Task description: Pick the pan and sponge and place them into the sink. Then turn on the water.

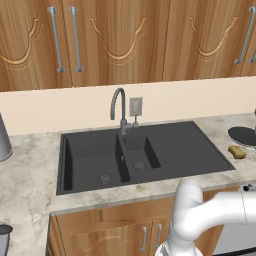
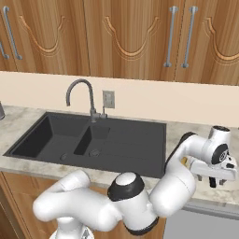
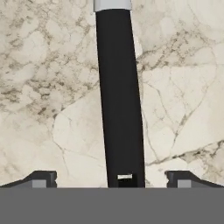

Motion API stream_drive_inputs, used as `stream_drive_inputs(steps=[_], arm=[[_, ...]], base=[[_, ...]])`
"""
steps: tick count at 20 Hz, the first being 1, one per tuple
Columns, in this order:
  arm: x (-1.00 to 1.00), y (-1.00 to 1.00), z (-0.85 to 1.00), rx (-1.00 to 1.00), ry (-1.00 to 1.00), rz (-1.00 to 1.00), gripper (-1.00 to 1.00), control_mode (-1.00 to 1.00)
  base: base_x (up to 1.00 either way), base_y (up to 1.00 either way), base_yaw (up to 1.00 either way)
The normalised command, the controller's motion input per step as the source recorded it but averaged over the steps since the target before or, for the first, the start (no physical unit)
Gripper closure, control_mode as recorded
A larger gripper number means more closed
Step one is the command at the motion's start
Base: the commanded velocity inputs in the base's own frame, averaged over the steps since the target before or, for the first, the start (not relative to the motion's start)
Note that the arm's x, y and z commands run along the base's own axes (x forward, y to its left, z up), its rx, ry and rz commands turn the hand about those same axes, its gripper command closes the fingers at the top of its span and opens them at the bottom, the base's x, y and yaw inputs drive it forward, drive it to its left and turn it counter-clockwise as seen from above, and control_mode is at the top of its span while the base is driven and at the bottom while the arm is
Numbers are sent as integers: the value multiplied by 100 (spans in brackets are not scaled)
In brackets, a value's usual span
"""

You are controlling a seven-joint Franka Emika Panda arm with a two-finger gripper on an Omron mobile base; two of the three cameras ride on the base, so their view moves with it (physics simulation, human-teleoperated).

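Plainly, nothing in these views is carrying any readable brand, label or writing; the small grey wall plate (image 1: 135,106) behind the faucet (image 1: 118,107) is showing a blank face. In the hand view the gripper (image 3: 112,179) is hanging over the marbled counter (image 3: 43,87) with its jaws standing spread wide, one dark fingertip (image 3: 41,179) sitting at the left and the other at the right, and the pan's black handle (image 3: 119,96) is running straight up between them, with a clear gap showing on each side of it. The fingertips are not pinching the handle, and whether either is touching the counter cannot be told. In the right base view the arm is reaching out to the right of the sink (image 2: 126,149), with the gripper (image 2: 219,179) pointing down over the counter there. In the left base view the pan (image 1: 243,135) is lying on the counter to the right of the sink, cut off by the picture's edge, and the sponge (image 1: 237,152) is sitting just in front of it, near the sink's drainboard. Both basins are lying bare and dark, and the faucet is standing behind the divider between them.
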Motion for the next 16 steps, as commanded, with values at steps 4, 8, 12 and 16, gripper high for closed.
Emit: stream_drive_inputs(steps=[4,8,12,16], arm=[[4,-14,-16,0,0,7,-100,-100],[2,-15,-12,1,0,10,-100,-100],[-3,-1,-6,1,-2,13,100,-100],[-23,10,0,1,-3,14,100,-100]], base=[[0,0,0],[0,0,0],[0,0,0],[0,0,0]])
